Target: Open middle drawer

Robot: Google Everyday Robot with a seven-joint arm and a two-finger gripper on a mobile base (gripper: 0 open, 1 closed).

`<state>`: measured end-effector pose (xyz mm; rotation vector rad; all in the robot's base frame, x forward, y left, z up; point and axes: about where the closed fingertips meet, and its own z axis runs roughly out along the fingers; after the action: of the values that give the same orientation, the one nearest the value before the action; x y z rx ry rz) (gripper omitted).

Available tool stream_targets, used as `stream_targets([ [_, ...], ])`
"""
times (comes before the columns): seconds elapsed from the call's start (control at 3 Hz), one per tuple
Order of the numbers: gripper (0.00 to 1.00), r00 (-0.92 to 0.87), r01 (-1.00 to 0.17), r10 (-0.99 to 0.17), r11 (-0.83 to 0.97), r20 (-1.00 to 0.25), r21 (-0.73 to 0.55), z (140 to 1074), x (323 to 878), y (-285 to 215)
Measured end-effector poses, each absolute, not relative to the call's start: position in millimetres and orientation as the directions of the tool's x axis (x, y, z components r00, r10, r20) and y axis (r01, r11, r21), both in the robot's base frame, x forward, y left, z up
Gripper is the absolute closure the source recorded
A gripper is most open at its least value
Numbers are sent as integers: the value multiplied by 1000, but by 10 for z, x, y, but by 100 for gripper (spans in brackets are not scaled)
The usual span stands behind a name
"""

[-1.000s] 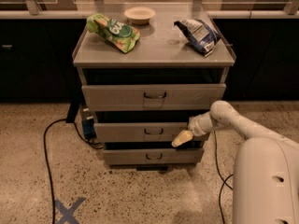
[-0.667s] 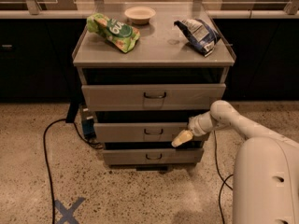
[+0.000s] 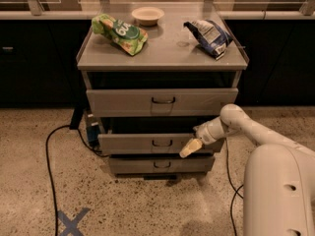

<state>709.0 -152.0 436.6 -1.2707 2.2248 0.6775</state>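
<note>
Centrally, the flat grey middle drawer (image 3: 129, 143) carries a dark loop handle (image 3: 162, 142); the hand (image 3: 191, 147) lies just beside it, state unclear.

1. The middle drawer (image 3: 142, 143) sat a shade lower in the camera view than it had a second before. The dark gap above its front looked slightly deeper. It therefore seemed to have slid out a little further, though the shift was small and hard to be sure of.
2. The gripper (image 3: 190, 147) was in front of the right part of that drawer's front, to the right of the loop handle (image 3: 161, 142). It had come down and forward by a like, slight amount, together with the drawer.
</note>
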Motion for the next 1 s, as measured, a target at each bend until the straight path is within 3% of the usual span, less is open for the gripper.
stream_targets([
  [1.0, 0, -452, -850, -658, 523, -602, 65, 4790, 6431, -1389],
])
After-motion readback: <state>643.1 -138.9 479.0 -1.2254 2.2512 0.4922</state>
